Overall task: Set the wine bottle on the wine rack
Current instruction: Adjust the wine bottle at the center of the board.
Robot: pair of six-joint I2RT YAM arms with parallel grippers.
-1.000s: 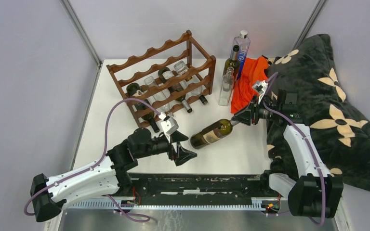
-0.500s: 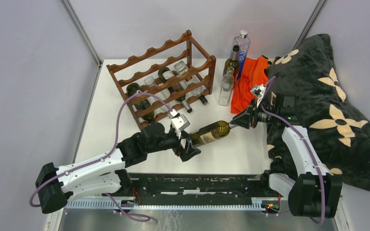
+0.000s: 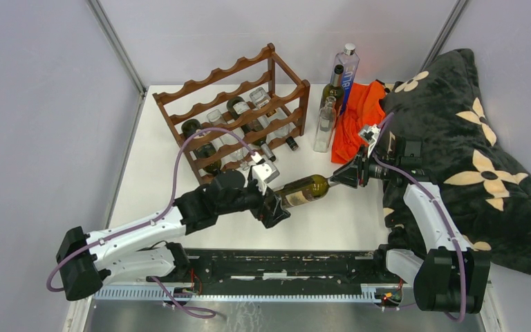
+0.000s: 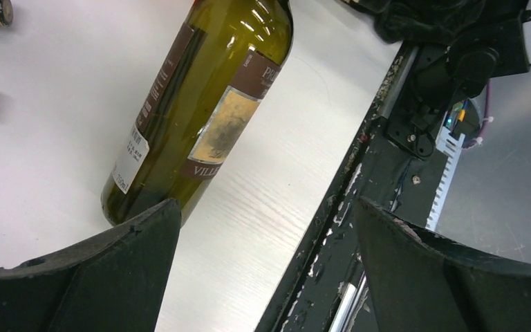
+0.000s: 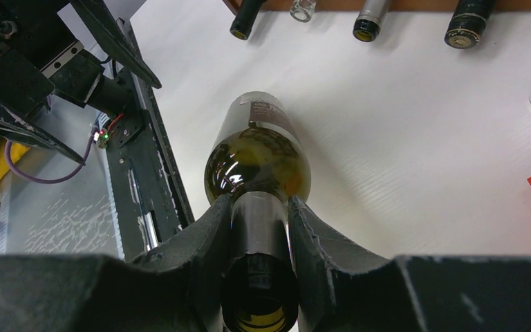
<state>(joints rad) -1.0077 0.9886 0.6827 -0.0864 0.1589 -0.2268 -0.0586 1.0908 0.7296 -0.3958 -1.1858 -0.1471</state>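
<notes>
My right gripper [image 3: 337, 179] pinches the neck of the wine bottle [image 3: 304, 191], which stretches between the arms in front of the wine rack [image 3: 235, 104], so I should centre my wide-spread left gripper [image 3: 276, 207] around its base end before closing

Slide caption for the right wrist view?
Right claw grips the wine bottle by its neck, white table beyond.

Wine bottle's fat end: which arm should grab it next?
Probably left: the left end effector, open, sits at the base of the wine bottle, while the right end effector is shut on its neck.
</notes>
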